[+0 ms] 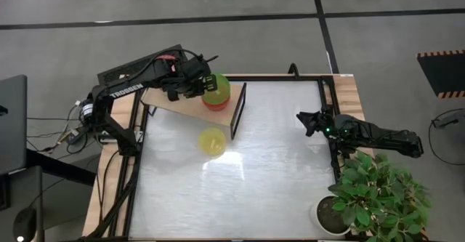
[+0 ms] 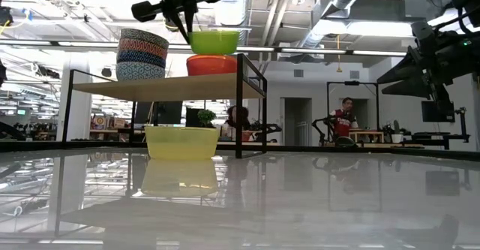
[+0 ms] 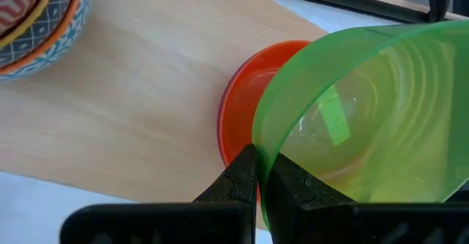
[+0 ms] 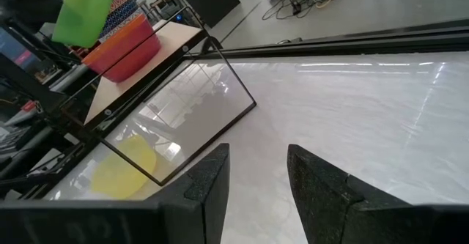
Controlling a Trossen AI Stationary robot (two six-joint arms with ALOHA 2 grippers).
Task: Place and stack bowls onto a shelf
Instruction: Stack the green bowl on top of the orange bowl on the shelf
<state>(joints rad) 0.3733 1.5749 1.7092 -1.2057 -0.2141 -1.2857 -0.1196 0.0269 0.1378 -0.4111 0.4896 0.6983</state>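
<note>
- Left gripper is clamped on the rim of a glossy translucent green plastic bowl, just above one smooth red bowl on the pale wooden shelf.
- One yellow bowl sits on the silvery tabletop.
- Right gripper waits with fingers apart.

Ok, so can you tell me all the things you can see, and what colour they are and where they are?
Green bowl: one, green, held just above the red bowl.
Red bowl: one, red-orange, on the shelf.
Patterned bowls: a stack, blue-grey and orange, on the shelf.
Yellow bowl: one, yellow, on the table in front of the shelf.
Shelf: one, light wood, dark frame.
Table: one, silvery.
Plant: one, green, white pot, table corner.
Person: one, far behind.
Left gripper: shut on the green bowl's rim.
Right gripper: open, waiting by the table's edge.
</note>
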